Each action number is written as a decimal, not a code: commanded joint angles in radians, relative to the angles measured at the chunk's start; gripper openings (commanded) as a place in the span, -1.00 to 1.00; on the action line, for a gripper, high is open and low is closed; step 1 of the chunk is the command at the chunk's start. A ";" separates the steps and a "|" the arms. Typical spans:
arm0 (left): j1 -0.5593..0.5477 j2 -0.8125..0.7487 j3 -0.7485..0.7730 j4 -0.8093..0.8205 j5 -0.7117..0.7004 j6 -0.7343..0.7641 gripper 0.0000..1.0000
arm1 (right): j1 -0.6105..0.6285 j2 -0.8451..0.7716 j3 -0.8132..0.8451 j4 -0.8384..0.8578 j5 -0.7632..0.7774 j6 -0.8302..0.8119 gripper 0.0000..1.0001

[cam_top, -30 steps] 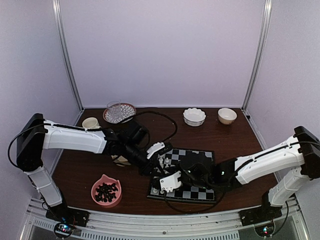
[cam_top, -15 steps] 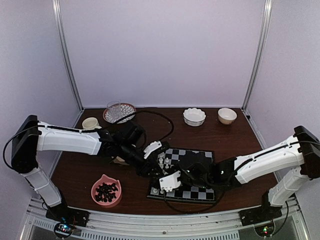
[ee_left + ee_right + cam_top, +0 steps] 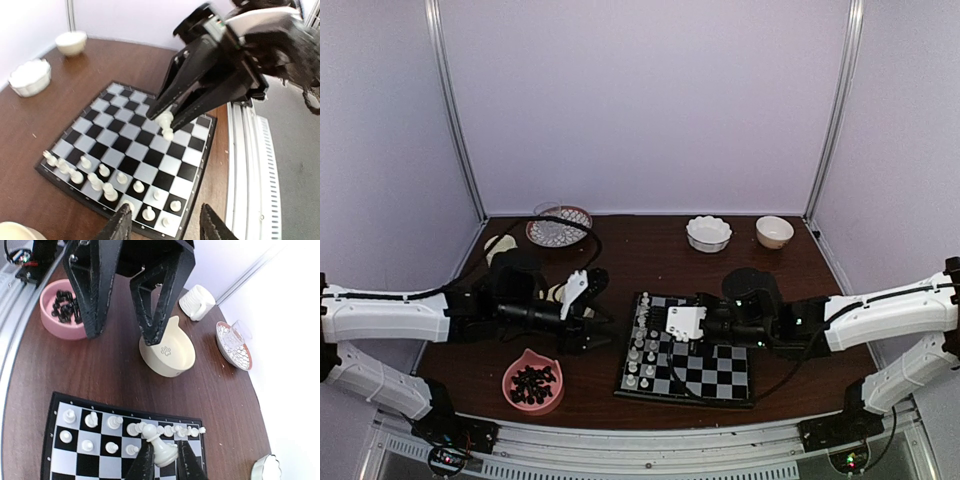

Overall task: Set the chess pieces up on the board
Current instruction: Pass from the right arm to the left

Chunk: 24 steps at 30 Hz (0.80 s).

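Over the board's (image 3: 715,372) left half: right gripper (image 3: 165,116) pinching one white chess piece (image 3: 160,447), lifted off the squares. The piece sits slanted in the pinch in the right wrist view. How far off plumb it is, I cannot tell.

Along the board's left edge: placed chess pieces (image 3: 640,350) stand upright in two files, the outer file at the border and the inner file one square in. The inner file looks short of full. Which square is vacant I cannot tell, since the gripper hides part of it.

Key relation: the held piece hangs just right of those two files, so the vacant square should lie below it and slightly toward the board's left edge. Judgement: a handover to the open left gripper is needed first, then a lowering move with the piece righted so its base meets the square flat. The neighbours stand close, and a tilted base could knock one over.

Off the board's left edge: left gripper (image 3: 166,222), fingers (image 3: 120,227) spread, holding nothing, pointed at the board. The right arm is the nearer one and already has the piece.

Further left of the board: pink bowl (image 3: 45,315) of dark pieces (image 3: 65,305), and a cream bowl (image 3: 175,347) that looks empty.
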 commanded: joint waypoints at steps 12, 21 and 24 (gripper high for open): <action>-0.103 -0.165 -0.370 0.661 -0.193 0.525 0.02 | -0.046 0.117 0.091 0.200 -0.451 0.514 -0.86; -0.114 -0.155 -0.365 0.652 -0.151 0.569 -0.04 | -0.044 0.216 0.137 0.248 -0.544 0.616 -0.87; -0.113 -0.145 -0.361 0.649 -0.136 0.570 -0.11 | -0.045 0.235 0.149 0.252 -0.563 0.630 -0.87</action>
